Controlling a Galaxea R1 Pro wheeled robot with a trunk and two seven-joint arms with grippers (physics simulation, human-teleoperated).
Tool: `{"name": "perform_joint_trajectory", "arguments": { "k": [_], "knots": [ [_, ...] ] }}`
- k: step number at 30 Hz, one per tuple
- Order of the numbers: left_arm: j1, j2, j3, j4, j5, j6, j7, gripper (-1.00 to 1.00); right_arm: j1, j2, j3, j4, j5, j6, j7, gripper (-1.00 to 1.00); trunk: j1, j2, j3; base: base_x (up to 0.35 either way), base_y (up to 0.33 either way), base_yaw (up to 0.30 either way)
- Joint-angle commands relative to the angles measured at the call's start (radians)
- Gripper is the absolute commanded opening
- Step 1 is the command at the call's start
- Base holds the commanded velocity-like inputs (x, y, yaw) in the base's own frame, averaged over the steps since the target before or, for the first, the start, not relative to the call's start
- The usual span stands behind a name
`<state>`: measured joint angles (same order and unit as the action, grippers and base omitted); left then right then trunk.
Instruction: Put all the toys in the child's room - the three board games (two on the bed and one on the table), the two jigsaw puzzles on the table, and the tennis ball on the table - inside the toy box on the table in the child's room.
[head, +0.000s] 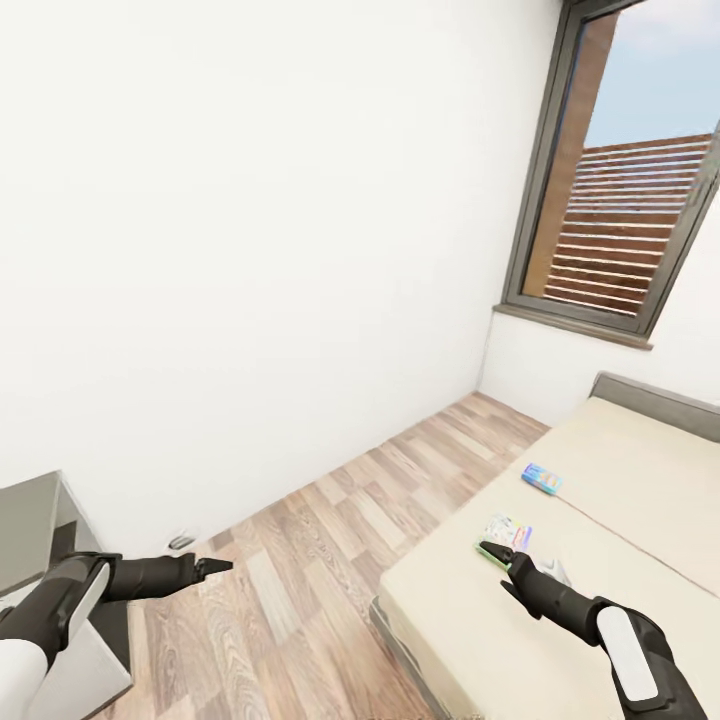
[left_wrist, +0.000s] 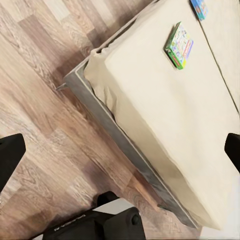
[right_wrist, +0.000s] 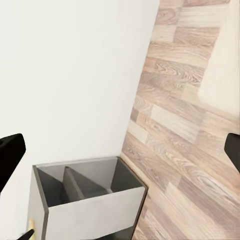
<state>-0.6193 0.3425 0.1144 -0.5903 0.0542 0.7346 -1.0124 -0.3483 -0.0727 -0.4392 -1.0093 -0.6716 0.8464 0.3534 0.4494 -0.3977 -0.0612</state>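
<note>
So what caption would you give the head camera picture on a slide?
Two board games, blue and green-edged, lie on the beige bed; the right gripper hovers well short of the nearer one.

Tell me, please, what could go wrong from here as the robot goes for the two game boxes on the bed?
1. The right gripper is not yet over the nearer board game; a hasty reach might shove the thin box rather than grip it.
2. That box lies flat on the soft bed, so fingers may struggle to get under its edge.
3. The far blue board game lies deeper on the bed, possibly needing the base closer, near the bed frame.
</note>
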Motion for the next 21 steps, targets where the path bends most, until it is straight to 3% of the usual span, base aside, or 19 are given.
{"name": "perform_joint_trajectory", "arguments": {
  "k": [1,11,21],
  "knots": [
    [0.0,0.002,0.001,0.0,0.006,0.009,-0.002,1.0,-0.001,0.001,-0.003,0.0,0.004,0.005,0.005,1.0,0.001,-0.002,-0.003,0.0,0.194,-0.26],
    [0.0,0.007,0.001,0.0,0.006,0.003,-0.006,1.0,-0.001,0.001,-0.003,0.0,0.004,0.003,0.005,1.0,0.001,-0.002,-0.005,0.035,0.111,-0.131],
    [0.0,0.008,0.001,0.0,0.006,0.002,-0.006,1.0,-0.001,0.001,-0.003,0.0,0.004,0.003,0.004,1.0,0.001,-0.002,-0.006,0.008,0.164,-0.249]
  ]
}}
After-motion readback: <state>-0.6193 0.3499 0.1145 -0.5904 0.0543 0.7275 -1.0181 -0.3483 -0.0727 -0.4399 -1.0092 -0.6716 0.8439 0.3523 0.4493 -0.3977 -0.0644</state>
